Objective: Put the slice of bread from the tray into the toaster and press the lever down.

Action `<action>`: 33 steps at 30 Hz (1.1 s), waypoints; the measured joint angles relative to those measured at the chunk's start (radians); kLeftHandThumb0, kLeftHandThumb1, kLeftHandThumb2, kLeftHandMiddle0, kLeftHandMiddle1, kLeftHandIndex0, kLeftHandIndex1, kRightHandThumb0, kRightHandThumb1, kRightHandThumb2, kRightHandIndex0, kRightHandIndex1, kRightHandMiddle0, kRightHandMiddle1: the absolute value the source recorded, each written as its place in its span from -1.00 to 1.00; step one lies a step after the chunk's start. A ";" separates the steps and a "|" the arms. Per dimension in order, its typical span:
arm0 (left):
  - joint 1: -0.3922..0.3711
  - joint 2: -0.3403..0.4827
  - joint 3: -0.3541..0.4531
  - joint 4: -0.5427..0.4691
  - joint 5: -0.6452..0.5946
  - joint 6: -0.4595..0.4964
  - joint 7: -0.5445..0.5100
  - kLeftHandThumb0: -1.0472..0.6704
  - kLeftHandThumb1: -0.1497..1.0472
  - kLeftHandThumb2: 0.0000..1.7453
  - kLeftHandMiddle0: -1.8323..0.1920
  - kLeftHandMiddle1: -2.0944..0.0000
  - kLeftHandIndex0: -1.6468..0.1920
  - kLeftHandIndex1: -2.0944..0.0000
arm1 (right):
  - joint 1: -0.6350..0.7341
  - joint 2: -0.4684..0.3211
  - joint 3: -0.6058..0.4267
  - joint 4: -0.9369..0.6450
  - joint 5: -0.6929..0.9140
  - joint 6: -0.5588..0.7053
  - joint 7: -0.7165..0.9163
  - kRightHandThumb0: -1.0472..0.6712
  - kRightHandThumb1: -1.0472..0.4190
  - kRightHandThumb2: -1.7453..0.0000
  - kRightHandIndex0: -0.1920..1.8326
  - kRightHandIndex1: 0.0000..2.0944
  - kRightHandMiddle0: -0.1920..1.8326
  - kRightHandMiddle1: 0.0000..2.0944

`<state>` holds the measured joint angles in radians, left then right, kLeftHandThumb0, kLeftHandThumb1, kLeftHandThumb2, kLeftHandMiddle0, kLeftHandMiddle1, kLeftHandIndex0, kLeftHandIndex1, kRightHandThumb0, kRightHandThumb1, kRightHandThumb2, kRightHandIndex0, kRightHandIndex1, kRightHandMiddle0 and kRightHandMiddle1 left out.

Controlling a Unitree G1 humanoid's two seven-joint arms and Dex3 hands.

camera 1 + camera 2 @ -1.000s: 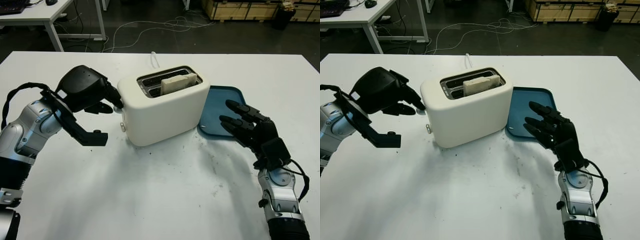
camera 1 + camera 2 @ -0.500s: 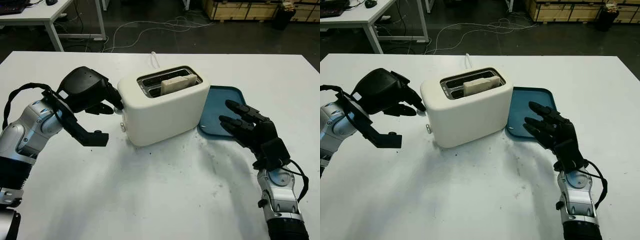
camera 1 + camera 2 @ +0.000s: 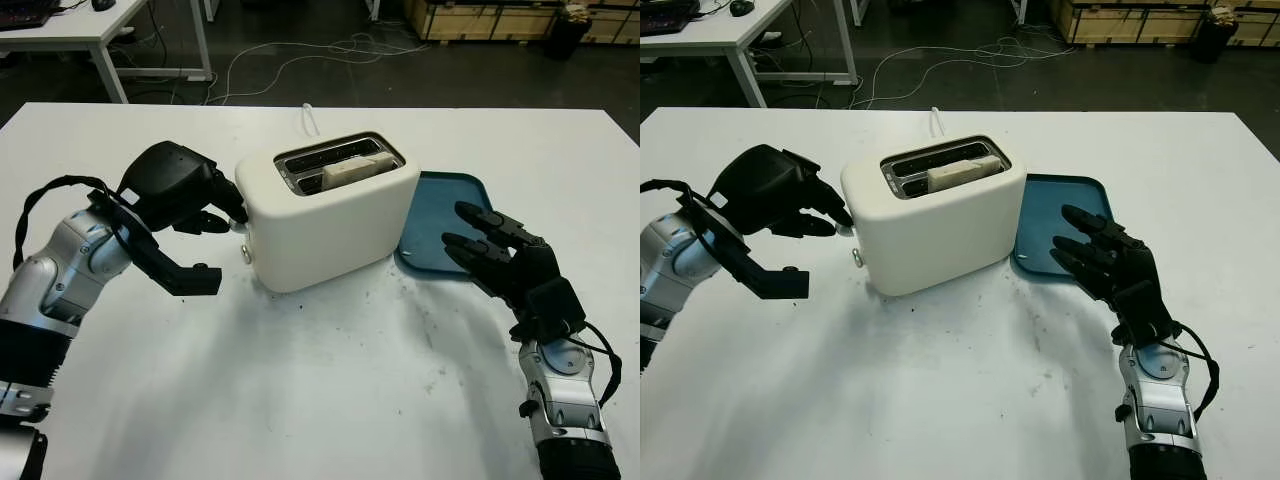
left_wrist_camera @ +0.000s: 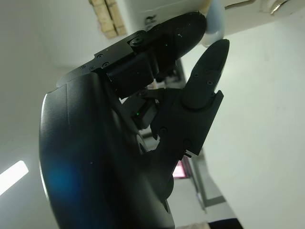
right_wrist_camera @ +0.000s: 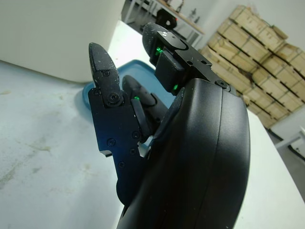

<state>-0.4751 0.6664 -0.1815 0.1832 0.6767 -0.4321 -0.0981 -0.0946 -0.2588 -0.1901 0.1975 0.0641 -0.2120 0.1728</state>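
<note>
A white toaster (image 3: 330, 225) stands mid-table with the slice of bread (image 3: 355, 168) sticking up out of its near slot, its upper part showing. My left hand (image 3: 228, 218) is at the toaster's left end, finger and thumb closed around the pale lever knob (image 4: 213, 24), which sits partway down that end (image 3: 844, 229). The blue tray (image 3: 450, 200) lies against the toaster's right side with nothing on it. My right hand (image 3: 462, 228) is open, hovering over the tray's near edge.
A white power cable (image 3: 310, 118) runs off behind the toaster. The table's far edge lies just beyond it, with another white table (image 3: 100, 30) at the back left and wooden crates (image 3: 480, 18) at the back right. Dark specks dot the tabletop in front.
My left hand has dropped a little at the toaster's end with the lever, and the bread has sunk lower into the slot. The right hand has barely moved.
</note>
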 measured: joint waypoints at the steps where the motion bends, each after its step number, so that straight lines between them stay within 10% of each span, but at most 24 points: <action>1: 0.004 -0.008 -0.001 0.007 0.000 0.001 0.002 -0.12 0.46 -1.00 -0.07 -0.40 -0.68 0.99 | 0.001 -0.001 -0.001 0.000 0.000 0.000 0.000 -0.26 -0.79 1.00 0.09 -1.00 -0.12 -1.00; 33: 0.053 -0.087 -0.041 0.089 -0.048 0.062 0.078 -0.11 0.51 -1.00 0.07 -0.67 -0.62 1.00 | -0.002 -0.023 -0.014 0.002 -0.001 -0.005 0.011 -0.28 -0.80 1.00 0.08 -1.00 -0.11 -1.00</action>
<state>-0.4225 0.5795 -0.2221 0.2720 0.6287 -0.3704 -0.0198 -0.0966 -0.2817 -0.2043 0.1992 0.0635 -0.2174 0.1838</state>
